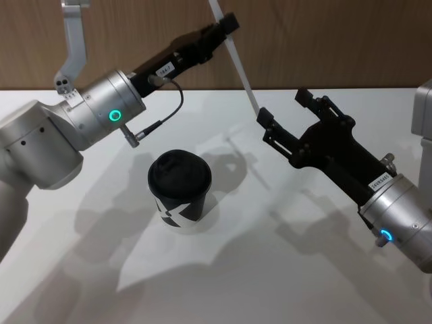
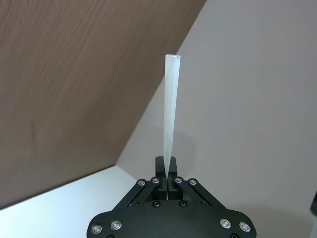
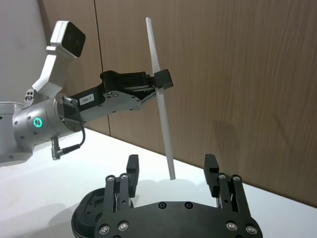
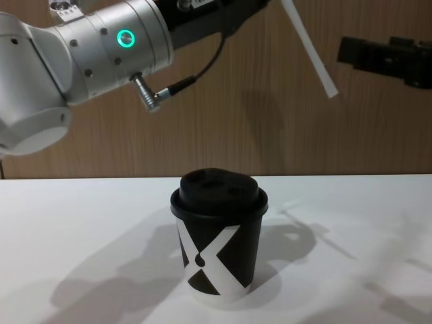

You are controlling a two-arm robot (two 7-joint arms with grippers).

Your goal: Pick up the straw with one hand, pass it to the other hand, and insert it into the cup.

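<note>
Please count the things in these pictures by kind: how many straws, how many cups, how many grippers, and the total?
Straw: 1
Cup: 1
Grippers: 2, left gripper and right gripper
Total: 4

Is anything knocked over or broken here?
Nothing stands out. The black paper cup with the white X stands upright with its lid on, and the left gripper holds the thin white straw intact, tilted in the air. The right gripper is open beside it.

White straw (image 1: 236, 57) aloft, tilted; lidded cup (image 1: 179, 188) upright.
</note>
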